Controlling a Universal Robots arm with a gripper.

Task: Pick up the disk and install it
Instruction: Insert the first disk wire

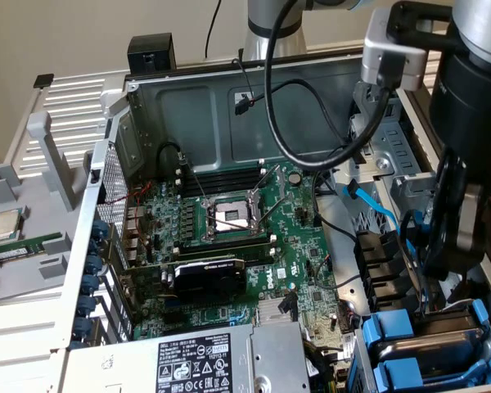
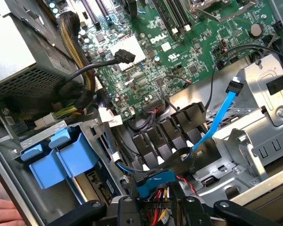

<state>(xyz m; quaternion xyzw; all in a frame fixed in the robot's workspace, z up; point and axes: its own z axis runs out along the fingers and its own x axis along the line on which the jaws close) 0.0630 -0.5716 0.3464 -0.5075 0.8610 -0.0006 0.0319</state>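
Inside a cable-crowded computer case (image 1: 229,106), the claw (image 1: 443,274) hangs low in the cramped corner, and its grip, buried among wires (image 2: 158,217), cannot be told; the blue-framed disk (image 1: 389,329) sits in the bay (image 2: 47,131) alongside, partly cut off.

The arm (image 1: 481,82) reaches steeply down, its gripper (image 1: 448,274) low at the exterior view's right

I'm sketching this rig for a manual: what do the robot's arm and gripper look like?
Silver-grey tube segments on the arm, with a dark, near-black wrist joint. A pale grey bracket is mounted beside it; thick black cables loop from it. The gripper is black, with bolted link bars.
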